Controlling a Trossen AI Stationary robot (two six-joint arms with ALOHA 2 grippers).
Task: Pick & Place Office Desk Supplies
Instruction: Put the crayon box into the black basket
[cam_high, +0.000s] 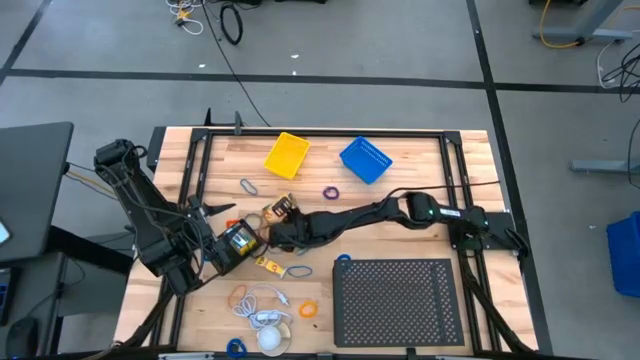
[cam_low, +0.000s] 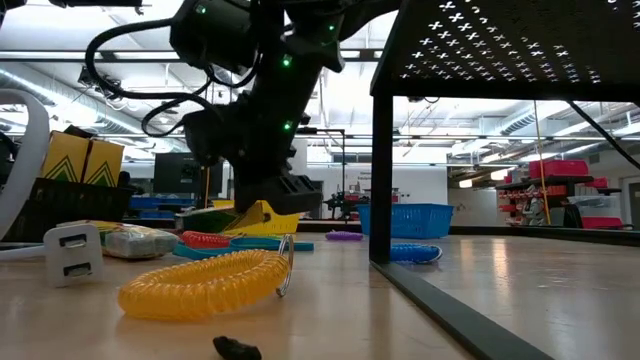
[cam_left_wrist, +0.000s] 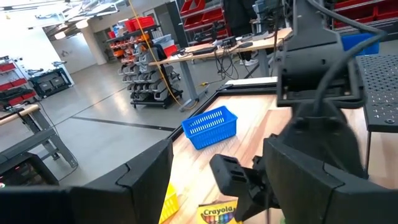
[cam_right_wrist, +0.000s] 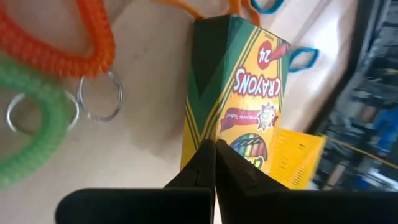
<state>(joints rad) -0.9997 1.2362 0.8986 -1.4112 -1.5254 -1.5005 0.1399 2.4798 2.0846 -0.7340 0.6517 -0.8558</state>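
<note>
Right gripper (cam_right_wrist: 214, 163) pinched fully shut at a crayon box (cam_right_wrist: 233, 99), centre frame, seemingly to lift it. Left gripper (cam_high: 205, 250) partly open beside it, lower left, empty, waiting.

The high view looked straight down on the whole wooden table (cam_high: 420, 205) and floor beyond. The low view sat at tabletop height, very near a yellow coil (cam_low: 200, 285), facing level across the table into the workshop. The left wrist view looked forward over the table's far edge into the room, sharing the blue basket (cam_left_wrist: 209, 126) with the high and low views. The right wrist view pointed closely down at a crayon box (cam_right_wrist: 239, 93), which the left wrist view also caught.
</note>
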